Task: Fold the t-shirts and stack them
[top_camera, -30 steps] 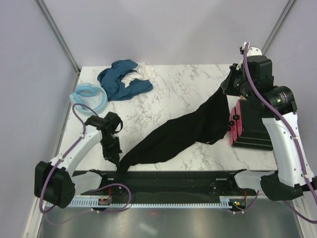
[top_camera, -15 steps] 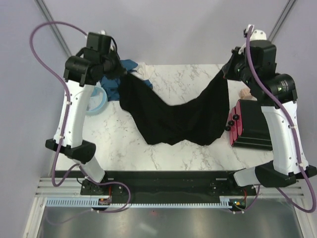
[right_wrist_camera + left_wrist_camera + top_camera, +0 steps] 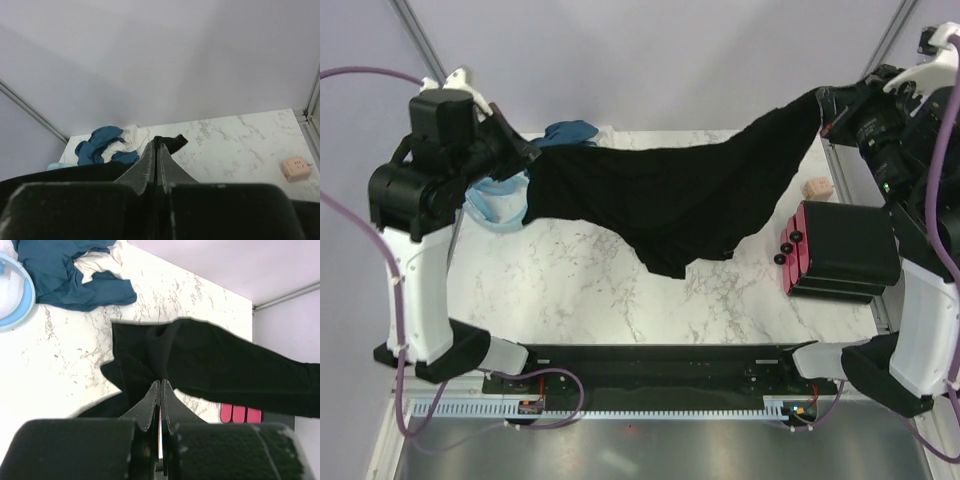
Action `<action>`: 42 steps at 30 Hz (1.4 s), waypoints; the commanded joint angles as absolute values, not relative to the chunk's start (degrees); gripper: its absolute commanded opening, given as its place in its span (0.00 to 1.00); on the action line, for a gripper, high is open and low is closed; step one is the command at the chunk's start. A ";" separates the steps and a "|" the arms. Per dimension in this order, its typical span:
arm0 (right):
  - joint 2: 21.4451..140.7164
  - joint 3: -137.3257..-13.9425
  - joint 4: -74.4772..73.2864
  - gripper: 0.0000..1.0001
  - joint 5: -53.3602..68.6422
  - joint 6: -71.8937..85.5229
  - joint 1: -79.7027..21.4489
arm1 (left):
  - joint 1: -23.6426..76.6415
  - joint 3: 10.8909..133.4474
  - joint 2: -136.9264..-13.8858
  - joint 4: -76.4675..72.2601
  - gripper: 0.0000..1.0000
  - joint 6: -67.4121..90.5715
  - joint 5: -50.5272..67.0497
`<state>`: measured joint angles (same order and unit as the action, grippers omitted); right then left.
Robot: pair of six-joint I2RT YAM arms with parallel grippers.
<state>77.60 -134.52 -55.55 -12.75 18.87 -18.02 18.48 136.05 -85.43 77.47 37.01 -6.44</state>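
— Two ends of the black t-shirt (image 3: 670, 200) were clamped, one in the left tool (image 3: 161, 385), the other in the right tool (image 3: 155, 145). Why was it held so high?
— It was stretched in the air above the worktop (image 3: 600, 290), probably so that it could be laid flat for folding. The teal-blue and white t-shirts (image 3: 75, 275) were seen heaped at the far left corner.
— Was any writing found?
— None could be read.

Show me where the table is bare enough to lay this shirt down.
Widest bare marble: the near middle, between the front rail and the hanging black t-shirt, left of the black box. Crowded: far-left corner, with the teal-blue pile and light blue item.
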 commanded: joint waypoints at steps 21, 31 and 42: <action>80.67 -114.75 -56.69 0.00 -7.74 22.33 -17.58 | 17.32 117.69 -93.14 77.95 0.02 35.51 -2.99; 109.03 -143.50 -57.22 0.00 3.33 23.29 -13.46 | 10.81 146.60 -112.84 78.23 0.02 36.38 7.63; 113.48 -142.05 -51.85 0.00 16.69 25.40 -7.21 | 10.46 140.67 -110.49 74.35 0.02 32.61 17.49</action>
